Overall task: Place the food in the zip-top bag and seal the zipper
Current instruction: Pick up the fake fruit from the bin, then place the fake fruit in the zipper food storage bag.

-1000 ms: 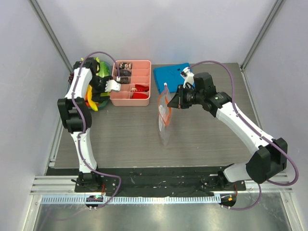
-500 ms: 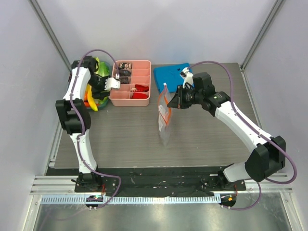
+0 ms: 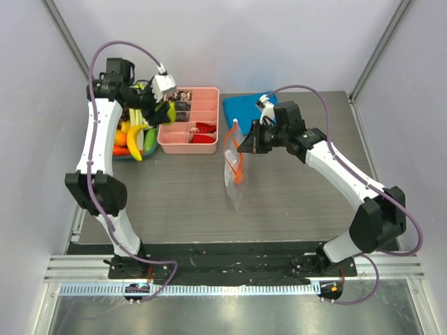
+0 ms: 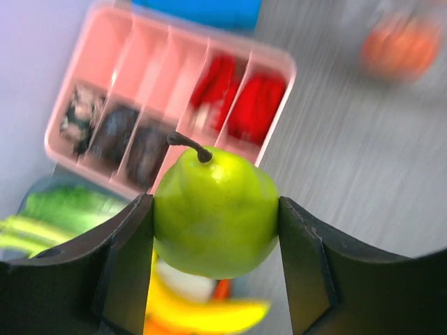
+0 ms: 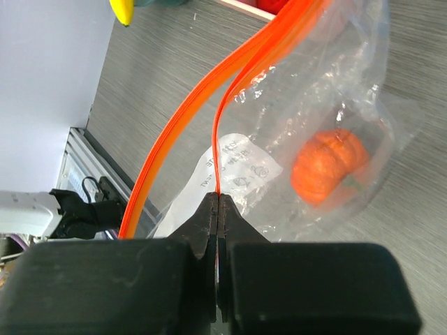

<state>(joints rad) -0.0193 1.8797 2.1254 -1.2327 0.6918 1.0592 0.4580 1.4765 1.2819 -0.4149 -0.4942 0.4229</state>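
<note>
My left gripper (image 4: pixel 215 234) is shut on a green pear (image 4: pixel 215 213), held above the left end of the pink tray; in the top view the pear (image 3: pixel 170 112) hangs at the tray's left edge. More food, with a yellow banana (image 3: pixel 135 142) on top, lies in a pile at the far left. My right gripper (image 5: pixel 218 204) is shut on one lip of the orange zipper (image 5: pixel 183 115) and holds the clear zip-top bag (image 3: pixel 233 171) up with its mouth gaping. An orange piece of food (image 5: pixel 328 167) lies inside the bag.
The pink compartment tray (image 3: pixel 209 92) with small dark and red items stands at the back centre. A folded blue cloth (image 3: pixel 243 108) lies to its right, behind the bag. The food pile is close to the left wall.
The left arm has risen from the food pile with the pear now gripped between its fingers. The right gripper and the bag have shifted slightly to the left.
</note>
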